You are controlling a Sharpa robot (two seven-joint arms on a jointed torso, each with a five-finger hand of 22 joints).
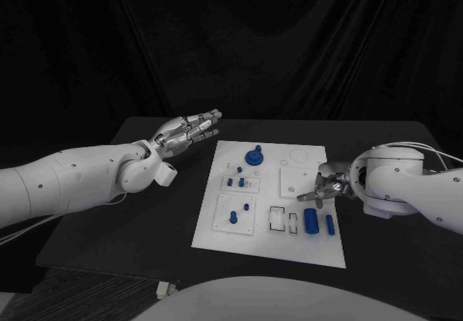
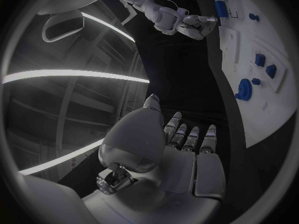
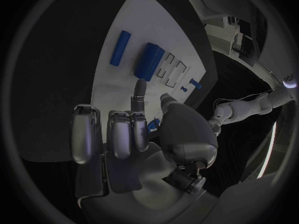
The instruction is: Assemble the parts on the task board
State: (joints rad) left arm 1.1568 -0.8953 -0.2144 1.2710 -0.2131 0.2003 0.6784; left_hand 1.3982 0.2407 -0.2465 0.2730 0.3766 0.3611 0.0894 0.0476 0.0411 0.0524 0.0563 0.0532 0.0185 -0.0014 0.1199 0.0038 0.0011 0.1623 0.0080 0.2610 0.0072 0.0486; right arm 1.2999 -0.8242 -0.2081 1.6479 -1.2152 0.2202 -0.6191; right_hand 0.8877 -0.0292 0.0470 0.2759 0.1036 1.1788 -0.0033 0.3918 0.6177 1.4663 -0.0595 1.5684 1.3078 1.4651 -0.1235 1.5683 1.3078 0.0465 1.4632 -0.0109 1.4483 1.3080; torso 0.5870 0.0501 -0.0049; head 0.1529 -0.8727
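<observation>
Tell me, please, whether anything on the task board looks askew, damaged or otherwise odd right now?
Nothing stands out. The task board lies flat on the table, the blue parts sit tidily on it, and nothing looks damaged. The left hand hovers beside the board with fingers extended.

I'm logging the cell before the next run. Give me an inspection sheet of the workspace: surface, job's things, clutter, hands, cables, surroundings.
Surface: black table, with the white task board lying in its middle.
Job's things: blue parts on the board: a round knobbed piece at the far end, small pegs mid-board, a thick cylinder and a thin bar near the right edge.
Clutter: nothing seen.
Hands: left hand open, fingers stretched, over the table left of the board; right hand over the board's right edge, fingers curled, whether it holds anything cannot be told.
Cables: thin white cables along the right arm.
Surroundings: dark curtain behind the table.
</observation>
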